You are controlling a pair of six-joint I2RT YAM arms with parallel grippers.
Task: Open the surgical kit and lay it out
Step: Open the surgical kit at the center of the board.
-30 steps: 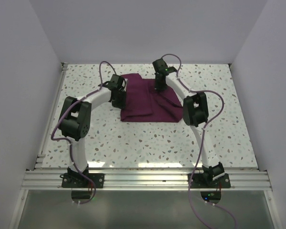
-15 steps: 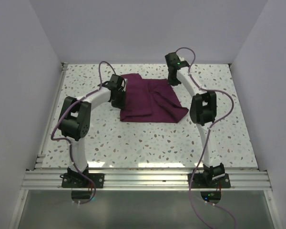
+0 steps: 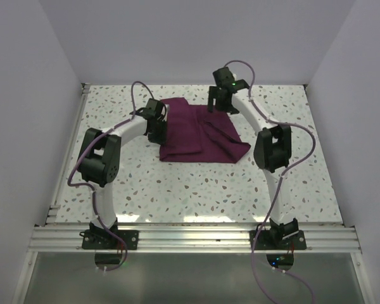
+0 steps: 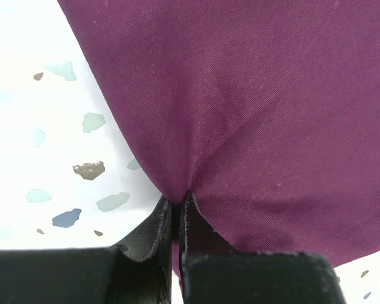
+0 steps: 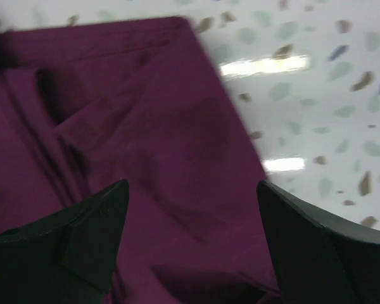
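Note:
The surgical kit shows only as a dark purple cloth wrap (image 3: pixel 196 133) lying folded and rumpled on the speckled table (image 3: pixel 196 190). Whatever is inside it is hidden. My left gripper (image 3: pixel 156 130) sits at the wrap's left edge and is shut on a pinch of the cloth (image 4: pixel 240 114); the fabric puckers right at the fingertips (image 4: pixel 158 218). My right gripper (image 3: pixel 218 107) hovers over the wrap's far right corner with its jaws wide apart. Between its two fingers (image 5: pixel 82 234) only loose purple cloth (image 5: pixel 145 145) shows, untouched.
White walls close the table on the left, back and right. An aluminium rail (image 3: pixel 196 237) runs along the near edge, where both arm bases are bolted. Purple cables (image 3: pixel 285 130) loop off the arms.
My right gripper moved up and outward from the wrap, then opened. The cloth still lies as it did before. The left gripper kept its pinch and stayed put.

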